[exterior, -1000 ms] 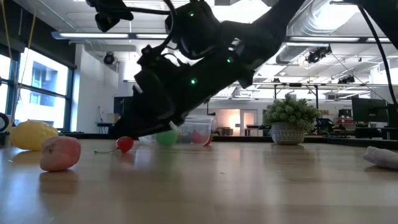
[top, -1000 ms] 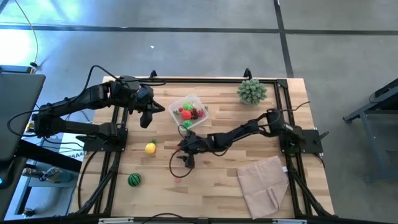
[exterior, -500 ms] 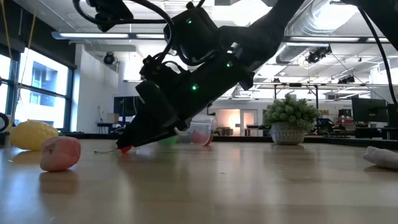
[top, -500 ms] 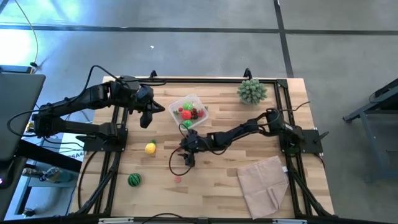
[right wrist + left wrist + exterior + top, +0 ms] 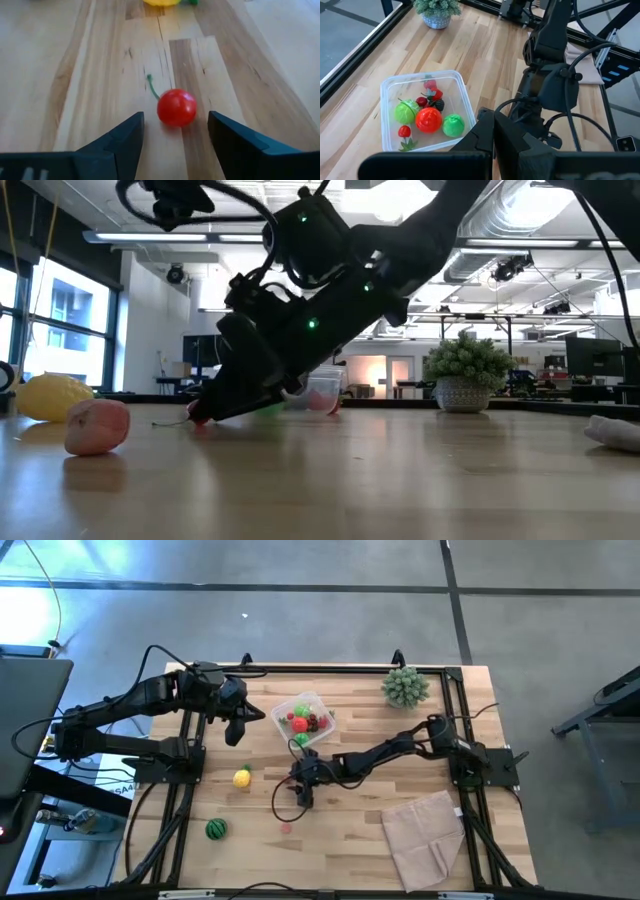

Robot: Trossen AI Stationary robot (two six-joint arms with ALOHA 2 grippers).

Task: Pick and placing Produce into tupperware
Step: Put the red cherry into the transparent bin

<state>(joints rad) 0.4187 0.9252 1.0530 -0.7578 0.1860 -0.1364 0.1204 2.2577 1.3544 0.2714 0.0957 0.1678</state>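
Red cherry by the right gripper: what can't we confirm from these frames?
- Contact: in the right wrist view the red cherry sits between the open fingers; whether either touches it can't be told.
- High view: the right gripper covers the cherry.
- Low view: the arm hides most of the cherry.
- Stem: its far end is too thin to trace.
- Tupperware: the left gripper's body cuts off its near edge in the left wrist view.

Change entry, my right end effector point(image 5: 172, 131): lowered to counter point(image 5: 350, 820) since a second ago; fingers point(image 5: 122, 135) narrowed, now flanking red cherry point(image 5: 176, 107), gap still visible each side. In low view, cherry now mostly hidden behind it.
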